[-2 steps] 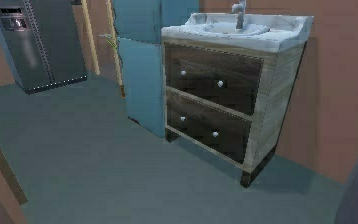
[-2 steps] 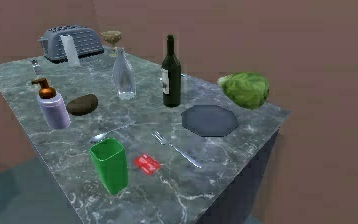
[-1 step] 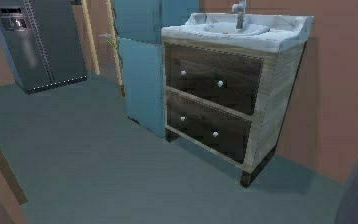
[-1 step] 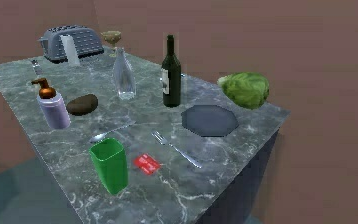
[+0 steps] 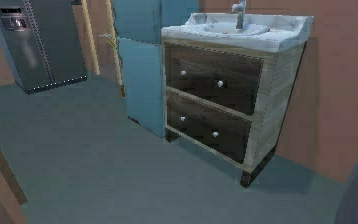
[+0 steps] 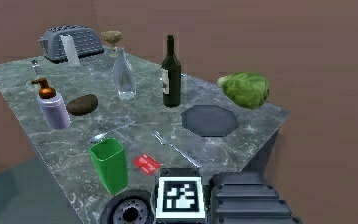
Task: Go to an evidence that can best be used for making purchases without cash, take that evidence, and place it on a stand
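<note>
A small flat red thing (image 6: pixel 145 162), card-like, lies on the marble table (image 6: pixel 27 80) near its front edge, between a green cup (image 6: pixel 109 165) and a thin metal utensil (image 6: pixel 177 148). Just below it, at the arm side view's bottom edge, stands the arm's white marked square (image 6: pixel 180 195). The gripper's dark round body (image 6: pixel 127 211) sits to the left of that square. Its far end is cut off by the picture's edge, so I cannot tell whether it holds anything.
On the table stand a toaster (image 6: pixel 72 42), a clear bottle (image 6: pixel 123 75), a dark wine bottle (image 6: pixel 170 72), a lettuce (image 6: pixel 245 88), a pump bottle (image 6: pixel 53 103), a potato (image 6: pixel 83 104) and a dark octagonal plate (image 6: pixel 212 119). Ahead are a sink cabinet (image 5: pixel 222 90), a blue door (image 5: pixel 142 70) and a fridge (image 5: pixel 32 40).
</note>
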